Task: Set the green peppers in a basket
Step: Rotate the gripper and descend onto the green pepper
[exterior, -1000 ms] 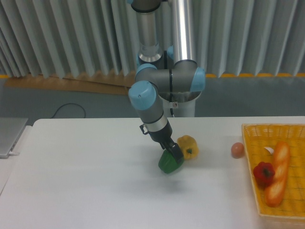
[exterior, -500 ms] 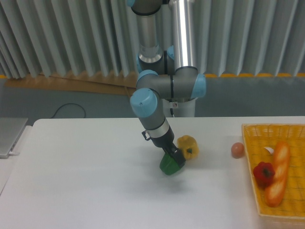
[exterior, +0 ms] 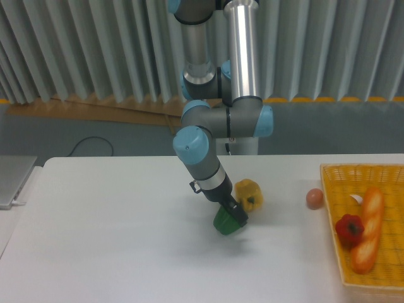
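Note:
The dark-green bell pepper (exterior: pixel 224 223) sits at the table's middle, just in front of a yellow pepper (exterior: pixel 249 194). My gripper (exterior: pixel 233 216) comes down at a slant from the upper left and is shut on the green pepper. Whether the pepper rests on the table or hangs just above it, I cannot tell. The yellow-orange wicker basket (exterior: pixel 331 218) stands at the right edge, well apart from the gripper.
Inside the basket lie a red pepper (exterior: pixel 350 229) and a bread loaf (exterior: pixel 368 230). A small pinkish egg-like object (exterior: pixel 314 198) sits on the table just left of the basket. A grey device (exterior: pixel 12 180) is at the far left edge.
The arm has shifted slightly right and toward the front, taking the green pepper with it. The basket and other items have stayed put.

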### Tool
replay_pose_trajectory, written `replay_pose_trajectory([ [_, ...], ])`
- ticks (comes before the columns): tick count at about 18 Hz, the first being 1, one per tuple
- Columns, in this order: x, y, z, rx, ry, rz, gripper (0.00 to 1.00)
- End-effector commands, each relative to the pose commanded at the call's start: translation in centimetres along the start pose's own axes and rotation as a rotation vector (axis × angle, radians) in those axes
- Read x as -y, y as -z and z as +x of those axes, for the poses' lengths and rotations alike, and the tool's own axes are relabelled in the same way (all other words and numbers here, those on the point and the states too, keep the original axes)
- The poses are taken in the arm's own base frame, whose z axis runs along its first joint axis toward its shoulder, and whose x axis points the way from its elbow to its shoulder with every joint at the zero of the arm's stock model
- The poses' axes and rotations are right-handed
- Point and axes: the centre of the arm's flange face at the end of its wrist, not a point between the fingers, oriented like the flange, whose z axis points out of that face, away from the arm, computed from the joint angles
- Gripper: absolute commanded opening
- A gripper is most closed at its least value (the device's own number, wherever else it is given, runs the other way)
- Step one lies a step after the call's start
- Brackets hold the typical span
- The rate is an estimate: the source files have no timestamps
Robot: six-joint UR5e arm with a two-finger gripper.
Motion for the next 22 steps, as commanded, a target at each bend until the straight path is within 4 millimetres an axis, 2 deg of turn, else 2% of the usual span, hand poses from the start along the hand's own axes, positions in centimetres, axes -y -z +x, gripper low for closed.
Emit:
replay_pose_trajectory([
  [2, 0.0, -0.2, 0.0, 0.001, -0.002, -0.01, 0.77],
  [3, 0.0, -0.2, 0.0, 0.003, -0.001, -0.009, 0.69],
  [5, 0.1, -0.2, 0.0, 0.003, -0.006, -0.011, 0.66],
  [7, 0.1, 0.0, -0.3, 0.007, -0.004, -0.008, 0.54],
  [9, 0.1, 0.2, -0.5, 0.012, -0.002, -0.005, 0.49],
  [14, -0.3, 2.0, -1.6, 0.034, 0.021, 0.02, 0.48],
  [21, -0.8, 1.9, -2.0, 0.03, 0.036, 0.02, 0.44],
  [22, -0.6, 1.6, -1.8, 0.028, 0.031, 0.015, 0.54],
])
